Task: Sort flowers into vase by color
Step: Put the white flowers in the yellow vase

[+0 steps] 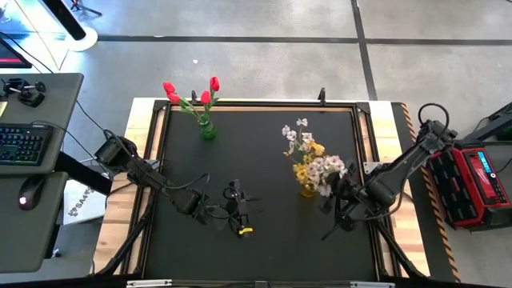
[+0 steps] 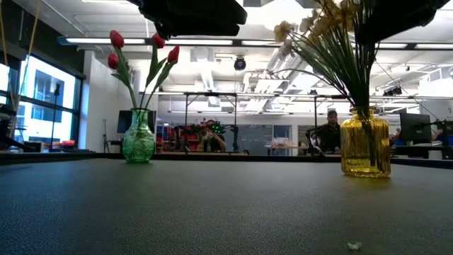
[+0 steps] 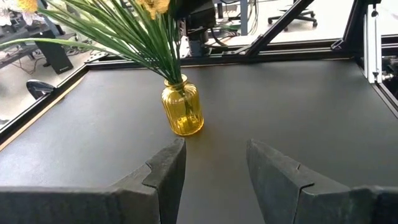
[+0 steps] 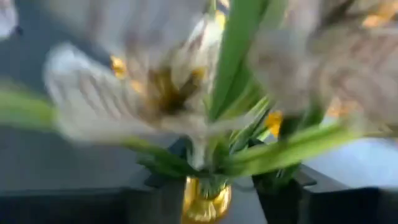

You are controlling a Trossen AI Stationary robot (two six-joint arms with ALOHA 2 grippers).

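flowers sorted into two vases, both grippers over the mat

high view: red tulips [image 1: 192, 94] are seen in a green vase [image 1: 208, 130] near the far edge of the black mat [image 1: 264, 168]. yellow and white-pinkish blossoms [image 1: 314, 164] are gathered in a yellow vase [image 1: 308, 190] toward the right. the left gripper [image 1: 240, 212] is held over the near middle of the mat, well apart from both vases. the right gripper [image 1: 344, 204] is placed just beside the yellow vase, on its right.

low view: the green vase [image 2: 139, 142] with its tulips [image 2: 141, 49] is shown standing upright at left, the yellow vase [image 2: 365, 145] with its green stems [image 2: 340, 64] upright at right. people are seen in the room behind.

left wrist view: the left fingers [image 3: 165, 171] are spread with nothing between them; the yellow vase [image 3: 181, 109] is seen beyond them on the mat.

right wrist view: blurred blossoms [image 4: 155, 81] and stems fill the frame, with the yellow vase [image 4: 205, 200] neck below. the right fingers are spread.
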